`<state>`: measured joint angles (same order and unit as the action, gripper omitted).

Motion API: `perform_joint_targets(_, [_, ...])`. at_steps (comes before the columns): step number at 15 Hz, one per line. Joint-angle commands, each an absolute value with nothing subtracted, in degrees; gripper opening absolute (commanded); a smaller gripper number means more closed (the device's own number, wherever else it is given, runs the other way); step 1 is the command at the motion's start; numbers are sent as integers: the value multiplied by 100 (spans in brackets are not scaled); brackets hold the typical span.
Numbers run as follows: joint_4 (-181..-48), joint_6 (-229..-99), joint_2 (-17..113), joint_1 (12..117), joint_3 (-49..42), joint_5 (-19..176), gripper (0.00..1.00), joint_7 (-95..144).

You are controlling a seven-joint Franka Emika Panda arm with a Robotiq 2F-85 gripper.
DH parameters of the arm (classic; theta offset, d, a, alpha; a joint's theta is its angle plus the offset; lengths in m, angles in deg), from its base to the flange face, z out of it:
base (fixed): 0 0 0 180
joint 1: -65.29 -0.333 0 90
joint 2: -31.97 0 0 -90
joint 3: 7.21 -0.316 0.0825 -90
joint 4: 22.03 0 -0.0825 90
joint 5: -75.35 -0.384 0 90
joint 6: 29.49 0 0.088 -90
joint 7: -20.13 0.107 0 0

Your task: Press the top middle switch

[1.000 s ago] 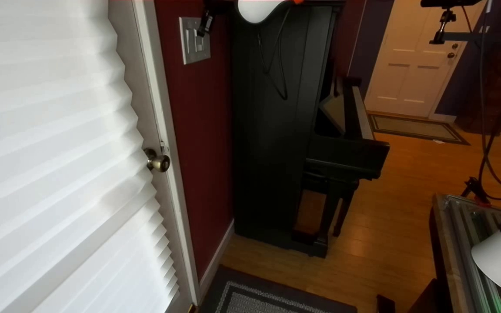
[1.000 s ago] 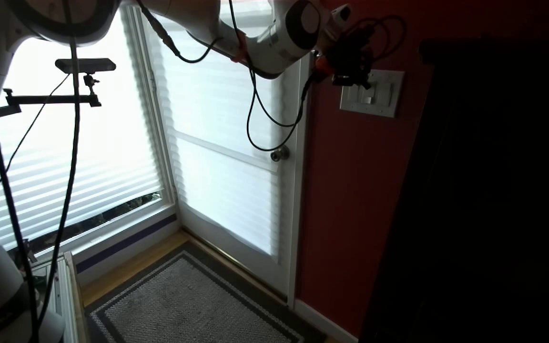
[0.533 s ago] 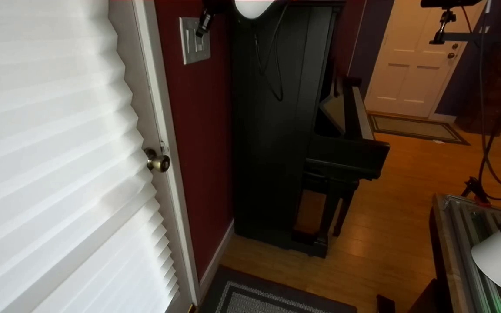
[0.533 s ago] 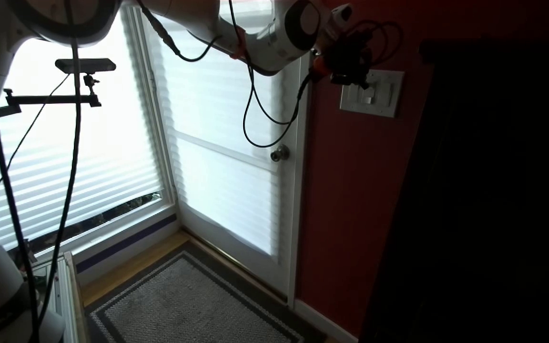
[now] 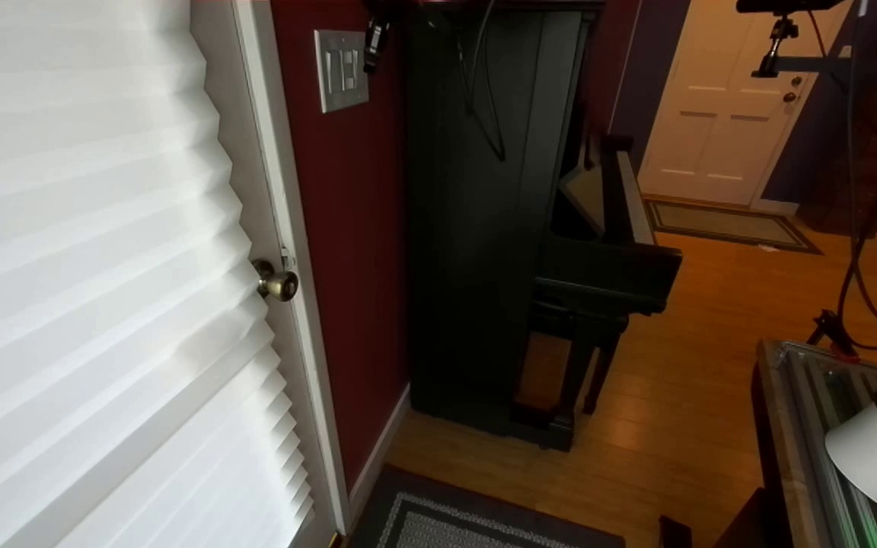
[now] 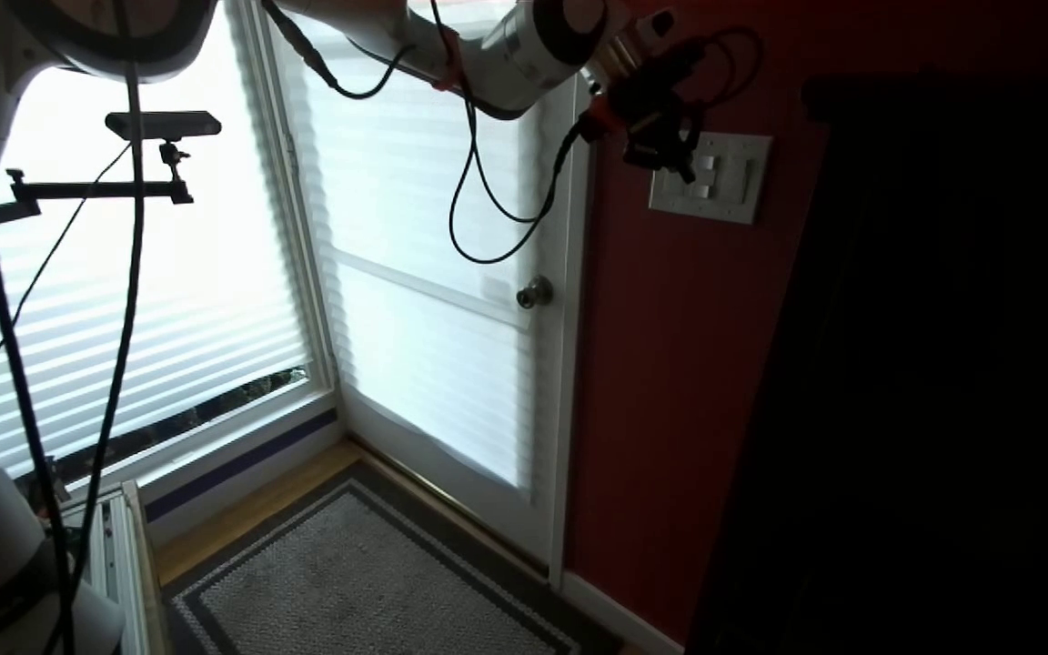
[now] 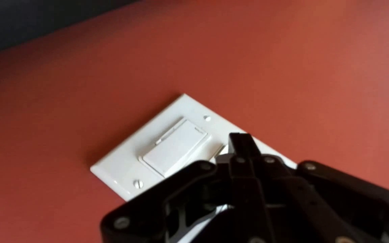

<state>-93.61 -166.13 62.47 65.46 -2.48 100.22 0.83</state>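
The whitish-grey wall plate is on the red wall; it also shows in an exterior view and in the wrist view. The top middle switch is a tiny pale piece above a similar lower one; it also shows in an exterior view. In the wrist view the fingers hide most of the plate's middle. My black gripper has its fingers together, with nothing between them. Its tip overlaps the plate's right edge in an exterior view and its left part in an exterior view. Contact cannot be told.
A wide pale paddle switch sits beside the middle switches. A dark piano stands right by the plate. A white door with a brass knob is on the plate's other side. Cables hang from the arm.
My gripper has moved off the middle of the plate: right and slightly down in an exterior view, left and down in an exterior view. The top middle switch is now uncovered. The fingers look unchanged.
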Motion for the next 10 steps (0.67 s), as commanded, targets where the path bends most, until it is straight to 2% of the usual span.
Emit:
perform_joint_targets(1, [-9779, -15745, 5594, 6745, -280, 9754, 32, -172])
perform_joint_targets(10, [-12004, -15369, 3389, 7276, -323, 7750, 95, 371])
